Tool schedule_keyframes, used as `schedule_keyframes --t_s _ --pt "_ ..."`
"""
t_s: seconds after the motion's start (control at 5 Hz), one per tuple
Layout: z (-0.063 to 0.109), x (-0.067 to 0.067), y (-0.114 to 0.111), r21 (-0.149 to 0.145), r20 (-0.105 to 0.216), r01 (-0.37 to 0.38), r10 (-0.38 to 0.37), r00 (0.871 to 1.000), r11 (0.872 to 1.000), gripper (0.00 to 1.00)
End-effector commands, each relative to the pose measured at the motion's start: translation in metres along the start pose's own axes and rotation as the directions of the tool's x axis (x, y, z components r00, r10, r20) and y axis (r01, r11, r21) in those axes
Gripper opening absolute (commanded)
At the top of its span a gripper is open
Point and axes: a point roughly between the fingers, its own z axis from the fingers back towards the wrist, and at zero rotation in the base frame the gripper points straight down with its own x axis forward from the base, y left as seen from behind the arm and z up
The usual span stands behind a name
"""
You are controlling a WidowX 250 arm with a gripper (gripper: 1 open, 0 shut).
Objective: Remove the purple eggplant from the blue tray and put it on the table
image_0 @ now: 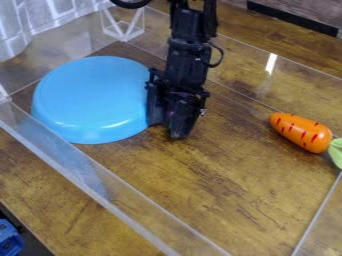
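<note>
Purple eggplant | mostly hidden at the tool (177, 122), right beside blue tray (91, 99)

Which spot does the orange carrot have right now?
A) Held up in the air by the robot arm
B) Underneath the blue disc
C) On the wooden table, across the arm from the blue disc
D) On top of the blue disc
C: the carrot lies on the brown tabletop toward the right of the picture, while the blue disc is on the other side of the robot arm.
</note>
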Motion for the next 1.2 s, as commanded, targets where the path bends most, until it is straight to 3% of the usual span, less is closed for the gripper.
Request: schedule_keyframes --t_s 0.0,1.0 --pt "0.0074 0.0029 -0.0056 0.021 0.026 0.020 -0.021 0.999 1.000 0.00" --pt "0.0019 0.0009 -0.0091 0.041 0.010 0.039 -0.039 0.999 0.998 0.00"
